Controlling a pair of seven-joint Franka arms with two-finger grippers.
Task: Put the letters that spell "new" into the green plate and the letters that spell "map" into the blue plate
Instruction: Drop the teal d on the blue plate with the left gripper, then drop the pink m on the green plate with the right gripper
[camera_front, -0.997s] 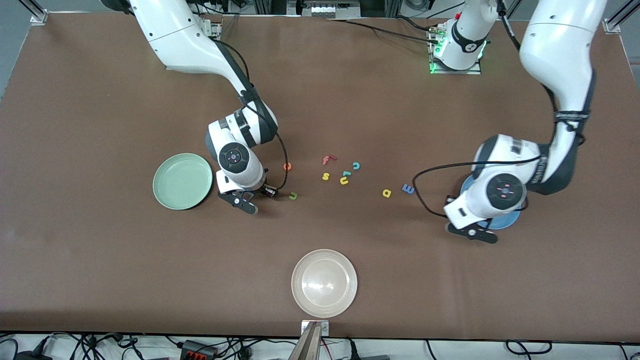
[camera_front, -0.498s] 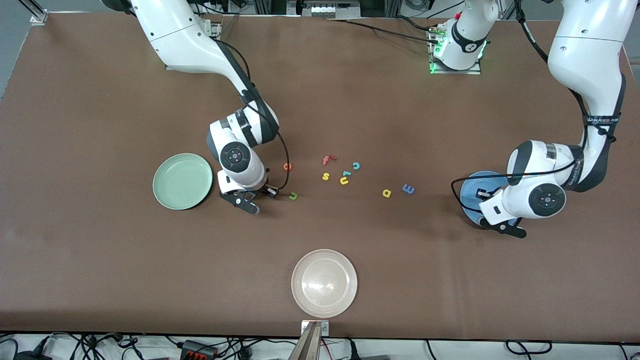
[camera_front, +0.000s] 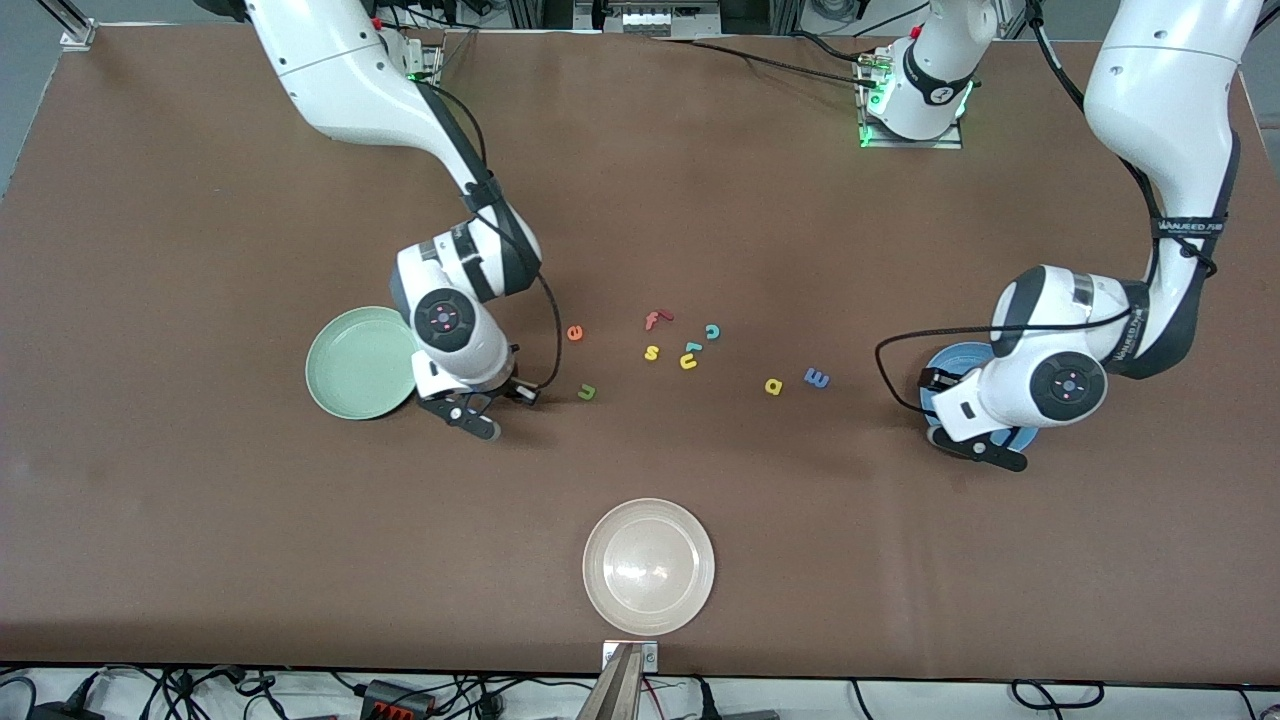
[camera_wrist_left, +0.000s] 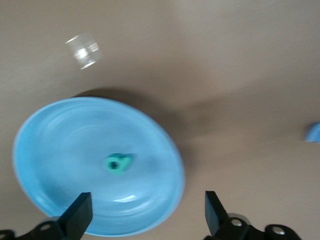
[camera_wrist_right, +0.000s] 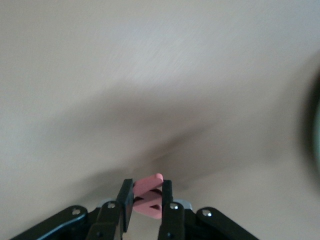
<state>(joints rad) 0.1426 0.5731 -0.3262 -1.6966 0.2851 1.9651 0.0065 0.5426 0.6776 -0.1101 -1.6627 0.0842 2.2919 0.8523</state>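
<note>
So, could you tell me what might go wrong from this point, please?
The right gripper pinches the salmon w only by an edge, so it could slip before reaching the green plate. The open left gripper, low over the blue plate, could nudge the teal p.

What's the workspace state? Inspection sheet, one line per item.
Surface: brown table.
Job's things: teal p in blue plate; green plate holds nothing; e, n, a, m on table.
Clutter: beige plate; f, s, c, u letters mid-table.
Pincers: left pincer open over blue plate; right pincer shut on pink w beside green plate.
Cables: on both arms.
Surroundings: nothing seen.
</note>
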